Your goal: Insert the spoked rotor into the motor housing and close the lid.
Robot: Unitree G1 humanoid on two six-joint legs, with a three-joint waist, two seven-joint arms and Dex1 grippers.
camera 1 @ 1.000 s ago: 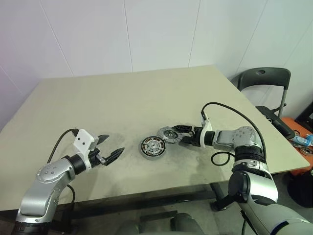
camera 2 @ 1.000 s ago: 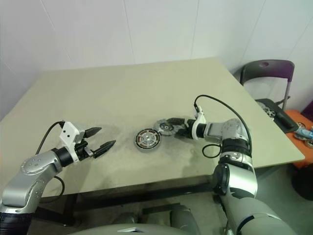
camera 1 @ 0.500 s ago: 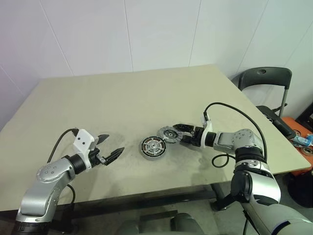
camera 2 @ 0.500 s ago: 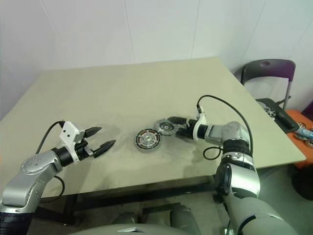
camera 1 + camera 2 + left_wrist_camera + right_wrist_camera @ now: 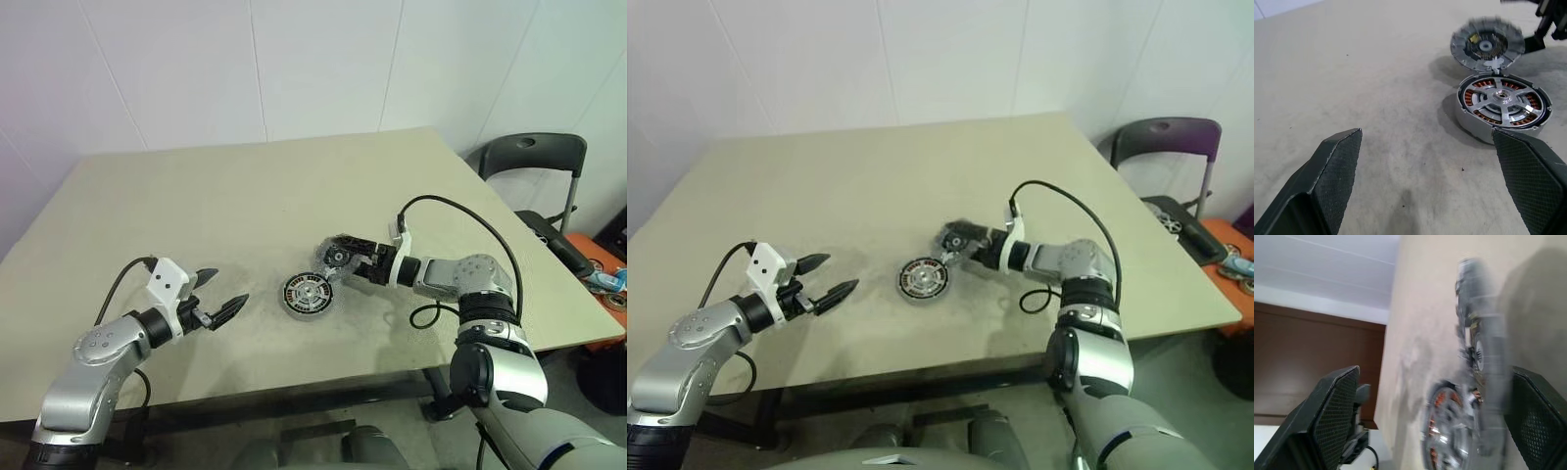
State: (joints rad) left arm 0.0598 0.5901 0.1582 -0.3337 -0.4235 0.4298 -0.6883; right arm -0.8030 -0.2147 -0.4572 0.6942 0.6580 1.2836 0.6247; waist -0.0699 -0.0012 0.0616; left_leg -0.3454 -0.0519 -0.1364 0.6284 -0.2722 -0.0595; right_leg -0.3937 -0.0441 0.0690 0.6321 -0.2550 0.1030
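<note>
The motor housing [image 5: 1501,112] sits on the table [image 5: 245,196] with the spoked rotor [image 5: 1504,99] already inside it, copper windings peeking through the spokes. The grey lid [image 5: 1487,43] is tilted up on edge, touching the housing's far rim. The right gripper [image 5: 345,257] has its fingers spread wide around the lid; can't tell if they actually grip it. The left gripper [image 5: 223,294] hangs open and empty, well off to the side. The left wrist view shows the lid's dark centre, which the head views show too.
</note>
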